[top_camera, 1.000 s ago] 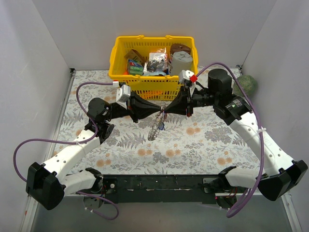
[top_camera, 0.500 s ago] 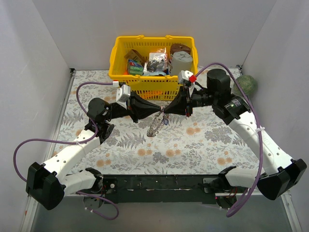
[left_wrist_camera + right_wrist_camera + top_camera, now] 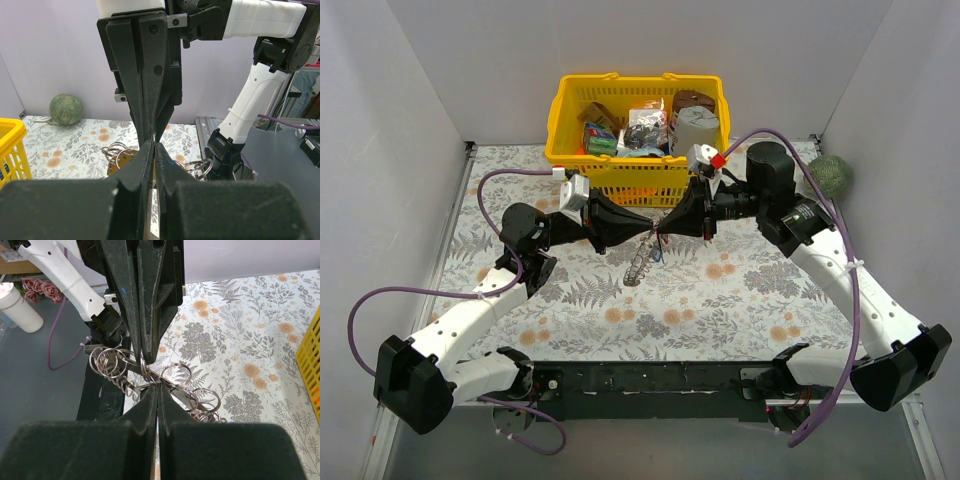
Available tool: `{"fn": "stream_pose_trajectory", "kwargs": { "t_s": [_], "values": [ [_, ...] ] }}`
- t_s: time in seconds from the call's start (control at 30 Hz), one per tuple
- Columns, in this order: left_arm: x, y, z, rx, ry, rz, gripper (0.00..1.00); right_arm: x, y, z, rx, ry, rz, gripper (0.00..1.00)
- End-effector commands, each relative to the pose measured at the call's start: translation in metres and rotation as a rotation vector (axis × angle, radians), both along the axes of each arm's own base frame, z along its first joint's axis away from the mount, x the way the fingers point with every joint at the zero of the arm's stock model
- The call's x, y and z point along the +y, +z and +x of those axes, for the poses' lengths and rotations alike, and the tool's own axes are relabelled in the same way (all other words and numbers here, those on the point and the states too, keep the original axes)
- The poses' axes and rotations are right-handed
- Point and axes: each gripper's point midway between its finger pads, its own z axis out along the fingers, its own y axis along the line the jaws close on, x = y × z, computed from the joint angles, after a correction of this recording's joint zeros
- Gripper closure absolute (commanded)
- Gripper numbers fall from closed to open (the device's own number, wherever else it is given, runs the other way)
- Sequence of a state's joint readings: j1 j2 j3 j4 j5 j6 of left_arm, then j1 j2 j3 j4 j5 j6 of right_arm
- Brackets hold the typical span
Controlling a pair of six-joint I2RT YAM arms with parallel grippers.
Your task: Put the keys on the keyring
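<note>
Left gripper (image 3: 647,236) and right gripper (image 3: 664,232) meet tip to tip above floral-patterned table (image 3: 750,290). Both pinched fully closed on dangling gold-and-silver metal keyring (image 3: 640,264), opposed grips likely steadying it for threading. Tiny blue-headed key (image 3: 654,257) hangs alongside.

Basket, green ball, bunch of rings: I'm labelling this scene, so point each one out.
Basket (image 3: 630,180), top view, front wall.
Green ball (image 3: 66,109), left wrist view, its middle.
Bunch of rings (image 3: 639,265), top view, hanging lower part.
</note>
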State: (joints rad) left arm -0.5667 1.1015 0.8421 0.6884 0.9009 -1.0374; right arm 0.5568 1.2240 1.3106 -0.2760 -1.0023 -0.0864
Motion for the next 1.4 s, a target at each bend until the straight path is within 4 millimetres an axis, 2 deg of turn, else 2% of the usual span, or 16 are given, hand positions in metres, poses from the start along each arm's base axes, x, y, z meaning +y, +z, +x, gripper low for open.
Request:
{"fn": "stream_pose_trajectory", "kwargs": {
  "t_s": [0.0, 0.2, 0.23, 0.27, 0.33, 0.37, 0.47, 0.6, 0.63, 0.67, 1.07, 1.2, 1.37],
  "values": [
    [0.006, 0.023, -0.011, -0.074, -0.003, -0.057, 1.00, 0.004, -0.001, 0.006, -0.002, 0.001, 0.015, 0.99],
    [0.006, 0.022, -0.009, -0.073, 0.006, -0.052, 1.00, 0.001, 0.000, 0.008, -0.024, -0.032, 0.008, 0.99],
    [0.006, 0.022, -0.009, -0.076, 0.008, -0.051, 1.00, -0.001, 0.004, 0.006, -0.040, -0.042, 0.014, 0.92],
    [0.006, 0.022, -0.009, -0.077, 0.012, -0.050, 1.00, -0.002, 0.004, 0.008, -0.053, -0.060, 0.015, 0.78],
    [0.006, 0.021, -0.008, -0.075, 0.016, -0.047, 1.00, -0.004, 0.004, 0.007, -0.069, -0.076, 0.018, 0.66],
    [0.006, 0.021, -0.008, -0.074, 0.018, -0.043, 1.00, -0.008, 0.008, 0.007, -0.089, -0.098, 0.026, 0.55],
    [0.007, 0.020, -0.008, -0.074, 0.021, -0.039, 1.00, -0.013, 0.015, 0.007, -0.125, -0.132, 0.043, 0.41],
    [0.008, 0.023, -0.009, -0.082, 0.026, -0.041, 1.00, -0.018, 0.018, 0.011, -0.149, -0.170, 0.047, 0.30],
    [0.008, 0.021, -0.008, -0.080, 0.028, -0.038, 1.00, -0.019, 0.019, 0.010, -0.152, -0.171, 0.048, 0.18],
    [0.008, 0.021, -0.008, -0.079, 0.027, -0.036, 1.00, -0.021, 0.019, 0.012, -0.156, -0.180, 0.047, 0.12],
    [0.011, 0.024, -0.010, -0.088, 0.045, -0.024, 1.00, -0.037, 0.024, 0.026, -0.175, -0.274, 0.077, 0.07],
    [0.012, 0.020, -0.008, -0.088, 0.060, -0.012, 1.00, -0.039, 0.022, 0.027, -0.164, -0.273, 0.082, 0.05],
    [0.009, 0.007, -0.003, -0.058, 0.065, 0.024, 1.00, -0.042, 0.014, 0.031, -0.149, -0.290, 0.073, 0.05]
  ]
}}
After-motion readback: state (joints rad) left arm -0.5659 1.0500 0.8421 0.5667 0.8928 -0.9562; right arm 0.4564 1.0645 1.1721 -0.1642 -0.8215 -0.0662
